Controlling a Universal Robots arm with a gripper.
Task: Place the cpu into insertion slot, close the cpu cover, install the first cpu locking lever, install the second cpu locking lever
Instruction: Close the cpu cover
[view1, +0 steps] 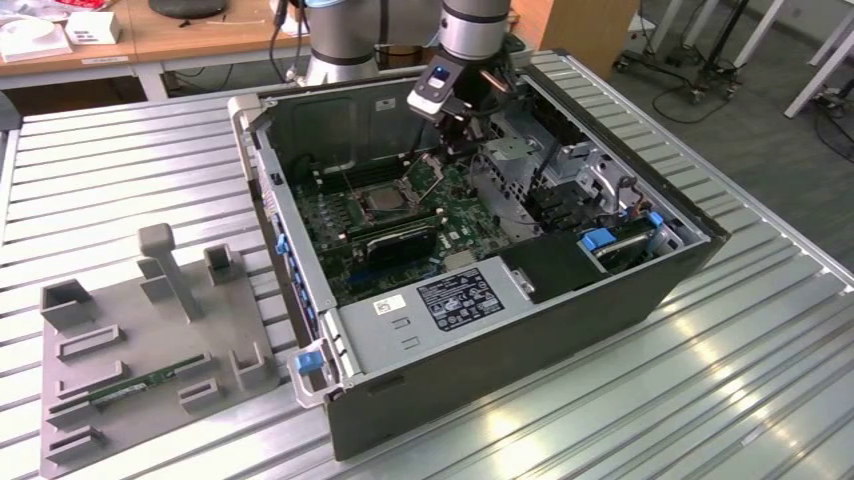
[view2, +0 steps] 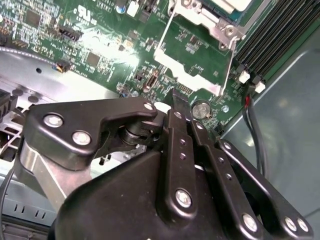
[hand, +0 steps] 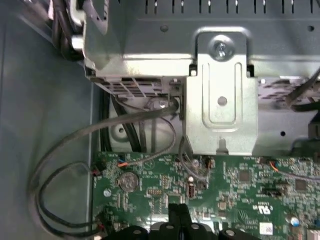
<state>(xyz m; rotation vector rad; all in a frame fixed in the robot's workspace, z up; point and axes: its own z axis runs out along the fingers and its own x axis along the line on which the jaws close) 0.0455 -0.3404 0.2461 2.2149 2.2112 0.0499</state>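
An open computer case (view1: 534, 330) lies on the slatted metal table. The insertion slot (view1: 382, 203) sits mid-motherboard, and a pale cpu face (view2: 227, 4) shows inside it. The silvery cpu cover (view2: 192, 76) stands raised off the slot, green board showing through its cutout. Thin wire levers (view2: 168, 30) run along its sides. My gripper (view1: 461, 150) hangs inside the case just past the cover's free edge. In both wrist views its black fingertips are pressed together with nothing between them; the gripper (view2: 179, 97) is a short way from the cover edge, and the gripper (hand: 178, 209) is over the board.
A grey drive cage (hand: 220, 100) and loose cables (hand: 65, 165) lie beyond the gripper. Long black memory slots (view2: 275, 35) flank the socket. A coin battery (view2: 201, 108) sits near the fingertips. The white-labelled power supply (view1: 454, 295) fills the near corner. A grey fixture tray (view1: 134, 350) lies on the exterior view's left.
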